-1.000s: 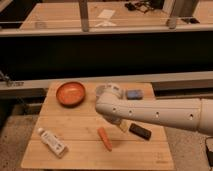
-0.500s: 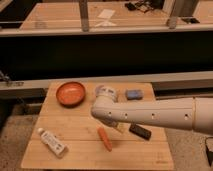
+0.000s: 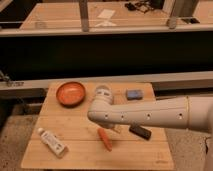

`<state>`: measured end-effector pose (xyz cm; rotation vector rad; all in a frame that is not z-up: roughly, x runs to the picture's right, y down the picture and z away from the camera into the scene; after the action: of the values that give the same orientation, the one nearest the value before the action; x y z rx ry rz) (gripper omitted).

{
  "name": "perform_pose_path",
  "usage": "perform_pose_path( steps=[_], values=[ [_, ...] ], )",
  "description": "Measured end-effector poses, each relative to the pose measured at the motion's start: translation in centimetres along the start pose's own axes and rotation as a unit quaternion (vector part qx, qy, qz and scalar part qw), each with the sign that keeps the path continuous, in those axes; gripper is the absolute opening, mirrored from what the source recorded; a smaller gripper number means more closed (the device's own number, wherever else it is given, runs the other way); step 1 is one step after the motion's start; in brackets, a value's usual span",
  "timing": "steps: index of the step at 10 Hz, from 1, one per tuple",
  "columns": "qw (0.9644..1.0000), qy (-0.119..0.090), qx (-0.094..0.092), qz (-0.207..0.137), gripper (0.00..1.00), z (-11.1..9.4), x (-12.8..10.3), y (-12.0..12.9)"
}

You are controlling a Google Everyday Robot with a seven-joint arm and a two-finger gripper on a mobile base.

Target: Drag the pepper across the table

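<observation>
Edged a little left and lower over the worktop since a second ago: the white arm. Unmoved in that time: the pepper.

Reaches in from the right edge and ends at a round joint over the far middle of the worktop. Mostly hidden beneath that arm: the tool, with only a pale bit showing just right of the pepper's far end. Released, spread wide, grasping nothing. Cannot tell whether touching the pepper or just beside it.

Lying flat at the near middle of the worktop: the pepper, slanting from far left to near right.

Just right of the tool, partly under the arm: a black block. At the far left: an orange bowl. At the far right, beyond the arm: a small blue block. At the near left, well apart from the pepper: a white tube, lying at a slant.
</observation>
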<state>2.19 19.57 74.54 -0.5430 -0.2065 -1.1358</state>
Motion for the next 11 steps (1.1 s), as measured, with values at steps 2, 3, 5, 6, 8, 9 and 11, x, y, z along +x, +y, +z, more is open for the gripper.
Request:
perform_pose_path(
  steps=[2, 3, 5, 6, 8, 9, 11],
  values=[
    [0.9998, -0.002, 0.003, -0.017, 0.73, 0.2, 0.0, -0.3],
    [0.9997, -0.004, 0.004, -0.025, 0.72, 0.3, 0.0, -0.4],
    [0.9992, -0.005, 0.004, -0.039, 0.72, 0.5, 0.0, -0.6],
    [0.9988, -0.006, 0.005, -0.047, 0.72, 0.7, 0.0, -0.7],
    [0.9979, -0.008, 0.006, -0.064, 0.72, 0.9, -0.2, -1.1],
    [0.9972, -0.009, 0.006, -0.074, 0.72, 1.0, -0.3, -1.2],
    [0.9960, -0.011, 0.005, -0.089, 0.72, 1.3, -0.5, -1.3]
  ],
)
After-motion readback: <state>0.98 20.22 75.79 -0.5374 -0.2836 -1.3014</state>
